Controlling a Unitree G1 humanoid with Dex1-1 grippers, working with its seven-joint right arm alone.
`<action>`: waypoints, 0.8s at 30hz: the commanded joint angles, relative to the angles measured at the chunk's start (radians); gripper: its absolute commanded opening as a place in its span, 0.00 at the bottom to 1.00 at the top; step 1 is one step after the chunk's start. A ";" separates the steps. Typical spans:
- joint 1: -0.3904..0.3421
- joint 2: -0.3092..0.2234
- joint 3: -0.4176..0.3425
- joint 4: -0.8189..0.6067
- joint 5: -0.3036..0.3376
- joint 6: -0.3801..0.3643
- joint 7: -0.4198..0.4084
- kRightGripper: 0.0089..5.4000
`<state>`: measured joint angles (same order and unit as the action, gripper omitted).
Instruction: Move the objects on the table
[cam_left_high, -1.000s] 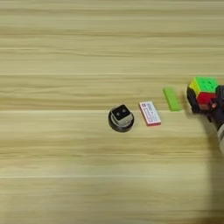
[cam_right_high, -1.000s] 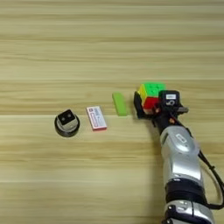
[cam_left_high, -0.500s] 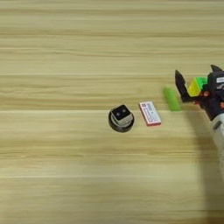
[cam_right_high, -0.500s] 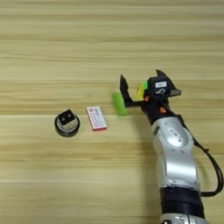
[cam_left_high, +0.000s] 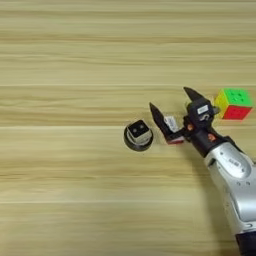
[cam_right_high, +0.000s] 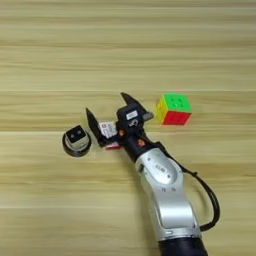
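1. Straddling white-and-red eraser (cam_left_high: 171, 125) with end effector (cam_left_high: 173, 103), fingers spread wide, nothing gripped yet.
2. Left of it: black ring (cam_right_high: 76, 145) holding tiny white cube (cam_right_high: 76, 135).
3. Right: puzzle cube (cam_right_high: 173, 109), apart on counter (cam_left_high: 75, 60).
4. Green bar not visible; eraser grasp pending.

We see our silver, rounded forearm (cam_right_high: 167, 195), a black cable (cam_right_high: 212, 200) looping beside it, and a black two-fingered tool (cam_right_high: 109, 112) bearing a small white label.
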<state>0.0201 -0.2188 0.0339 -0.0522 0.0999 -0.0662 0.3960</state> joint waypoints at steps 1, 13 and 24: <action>-0.003 0.008 0.045 -0.083 -0.009 -0.002 0.009 0.99; 0.022 0.034 0.145 -0.074 -0.049 -0.002 0.030 0.99; -0.002 0.040 0.141 -0.003 -0.074 -0.012 0.020 0.99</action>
<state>0.0807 -0.1815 0.1861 -0.0391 0.0292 -0.0528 0.4310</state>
